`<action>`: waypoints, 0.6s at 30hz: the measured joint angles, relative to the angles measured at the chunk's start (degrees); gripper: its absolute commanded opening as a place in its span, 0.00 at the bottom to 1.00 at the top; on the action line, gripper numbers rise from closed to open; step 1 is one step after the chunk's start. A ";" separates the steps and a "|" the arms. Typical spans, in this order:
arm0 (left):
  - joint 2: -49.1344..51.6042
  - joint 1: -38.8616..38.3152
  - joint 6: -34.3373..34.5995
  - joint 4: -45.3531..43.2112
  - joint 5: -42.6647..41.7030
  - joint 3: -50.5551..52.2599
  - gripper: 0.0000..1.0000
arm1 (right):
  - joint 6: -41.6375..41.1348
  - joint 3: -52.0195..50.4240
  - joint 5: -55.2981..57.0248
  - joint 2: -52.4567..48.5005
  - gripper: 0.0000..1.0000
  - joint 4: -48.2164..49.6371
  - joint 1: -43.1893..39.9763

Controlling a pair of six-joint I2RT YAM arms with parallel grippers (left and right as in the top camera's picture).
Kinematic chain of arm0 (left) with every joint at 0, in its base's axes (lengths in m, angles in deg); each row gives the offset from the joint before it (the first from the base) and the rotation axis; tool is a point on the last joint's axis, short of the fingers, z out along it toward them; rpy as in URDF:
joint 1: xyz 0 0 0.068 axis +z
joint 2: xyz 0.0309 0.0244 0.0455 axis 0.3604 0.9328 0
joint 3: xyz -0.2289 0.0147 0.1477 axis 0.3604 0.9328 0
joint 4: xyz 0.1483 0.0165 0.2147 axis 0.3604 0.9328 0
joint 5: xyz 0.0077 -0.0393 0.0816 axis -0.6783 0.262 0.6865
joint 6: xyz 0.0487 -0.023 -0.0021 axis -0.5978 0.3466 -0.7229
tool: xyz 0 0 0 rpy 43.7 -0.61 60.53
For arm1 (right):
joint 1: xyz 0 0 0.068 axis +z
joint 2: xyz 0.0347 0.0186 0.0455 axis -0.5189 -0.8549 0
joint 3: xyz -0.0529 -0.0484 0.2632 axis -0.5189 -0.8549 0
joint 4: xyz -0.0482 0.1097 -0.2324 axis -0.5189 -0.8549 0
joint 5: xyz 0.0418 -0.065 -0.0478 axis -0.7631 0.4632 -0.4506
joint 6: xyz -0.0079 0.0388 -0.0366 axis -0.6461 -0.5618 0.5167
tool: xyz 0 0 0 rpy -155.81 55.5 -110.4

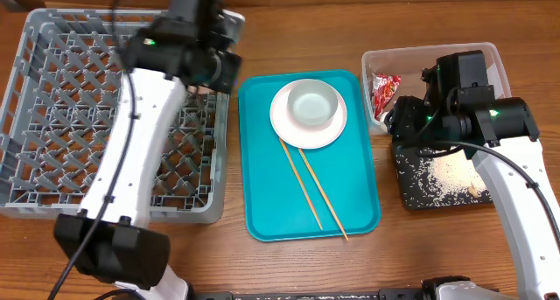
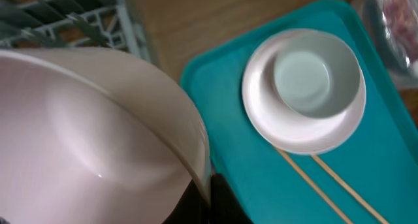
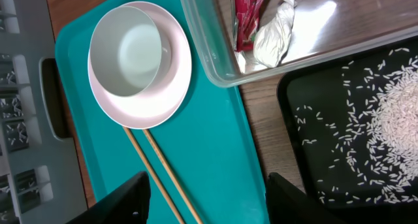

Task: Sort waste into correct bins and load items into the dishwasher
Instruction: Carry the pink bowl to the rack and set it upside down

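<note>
My left gripper (image 2: 209, 185) is shut on the rim of the pinkish-white bowl (image 2: 85, 139), which fills the left wrist view; in the overhead view the gripper (image 1: 220, 68) is at the grey dish rack's (image 1: 35, 143) right edge and hides the bowl. The white plate (image 1: 284, 125) holds the pale grey-green bowl (image 1: 312, 103) on the teal tray. My right gripper (image 3: 209, 201) is open and empty over the teal tray's right edge, next to the black tray (image 1: 416, 191) of rice grains (image 1: 455, 169). The clear tub (image 1: 376, 59) holds the red wrapper (image 1: 385, 92) and white paper (image 3: 274, 34). The small cup is out of view.
The teal serving tray (image 1: 350, 195) lies in the middle, with two wooden chopsticks (image 1: 311, 186) running diagonally from the plate toward its front right. Bare wooden table shows along the front edge and behind the tray.
</note>
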 measured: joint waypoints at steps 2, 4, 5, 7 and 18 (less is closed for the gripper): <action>0.00 3.23 -0.70 -2.08 -2.25 -0.44 0.04 | -0.02 0.00 -0.02 0.00 0.59 0.00 0.00; 0.00 6.29 -2.29 -4.79 -5.11 -0.66 0.04 | -0.02 0.00 -0.02 0.00 0.59 0.00 0.00; 0.00 8.07 -3.34 -6.21 -7.17 -0.79 0.04 | -0.02 0.00 -0.02 0.00 0.58 0.00 0.00; 0.00 9.64 -4.26 -7.43 -9.55 -0.83 0.04 | -0.02 0.00 0.00 0.00 0.59 0.02 0.00; 7.21 22.51 -10.03 -13.53 -38.42 -1.31 0.04 | -0.02 0.00 0.00 0.00 0.59 -0.04 0.00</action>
